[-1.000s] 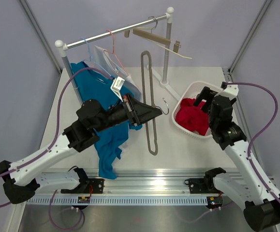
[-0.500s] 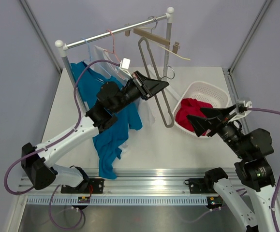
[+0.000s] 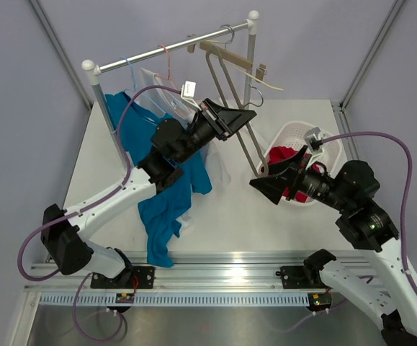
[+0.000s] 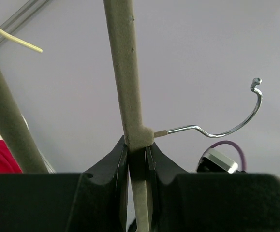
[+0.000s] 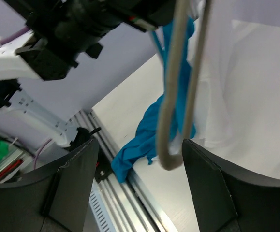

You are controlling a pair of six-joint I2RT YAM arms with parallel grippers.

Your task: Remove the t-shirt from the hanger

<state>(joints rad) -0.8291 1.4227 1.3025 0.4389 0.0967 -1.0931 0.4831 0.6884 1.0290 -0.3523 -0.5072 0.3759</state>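
the right pincer (image 5: 140,166) was nearest, its jaws apart on either side of the hanger's (image 4: 123,72) lower loop; contact could not be told. left of it a blue shirt (image 3: 161,209) trailed down onto the worktop (image 3: 222,216). higher up, the left pincer (image 4: 137,155) was clamped on the hanger's neck by the hook, holding it tilted in the air and bare. a red shirt (image 3: 284,155) lay in the basket (image 3: 323,137), likely the one taken off. removal looked done; only putting the hanger on the rack (image 3: 158,52) behind seemed left.
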